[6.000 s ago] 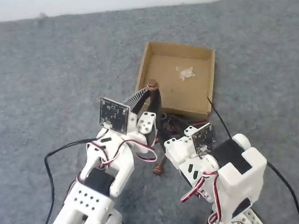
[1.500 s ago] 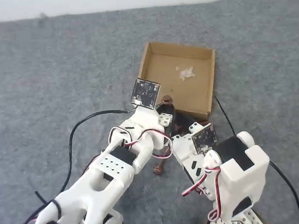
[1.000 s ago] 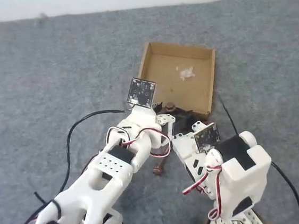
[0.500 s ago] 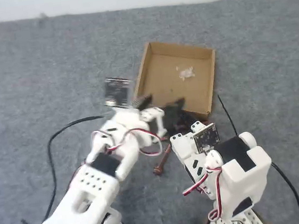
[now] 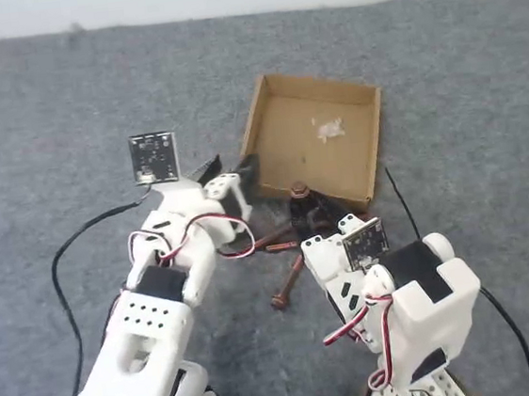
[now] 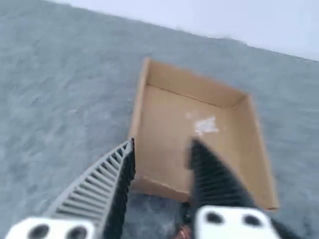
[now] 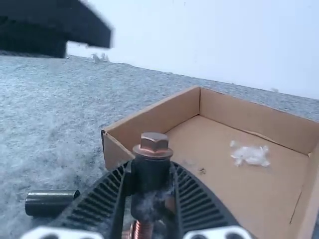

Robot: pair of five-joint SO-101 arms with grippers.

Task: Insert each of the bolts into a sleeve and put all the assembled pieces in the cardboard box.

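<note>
Carpet (image 5: 66,115): grey, short-piled, underneath everything.
Cardboard box (image 5: 287,139): brown, shallow, open-topped; at 12 o'clock from the right arm in the high view; white scrap (image 5: 329,130) on its floor.
Left gripper (image 5: 230,171): spread wide, holding nothing; at 9 o'clock from the box's near corner, clear of the box.
Right gripper (image 5: 304,215): clamped on the assembled piece (image 5: 298,193), at 6 o'clock from the box's near wall, outside it.
Assembled piece: dark cylindrical sleeve (image 7: 149,175) held upright, coppery hex-headed bolt (image 7: 153,142) seated in it, threads visible below.
Handling: probably rigid metal, dense for its size, smooth and apt to roll; best gripped round the sleeve's middle, head up, to keep the bolt from sliding out.
Loose bolt (image 5: 288,281): flat on the carpet at 6 o'clock from the assembled piece; second loose bolt (image 5: 271,245) at 8 o'clock.
Loose sleeve (image 7: 50,203): on its side on the carpet, apart from the box.
</note>
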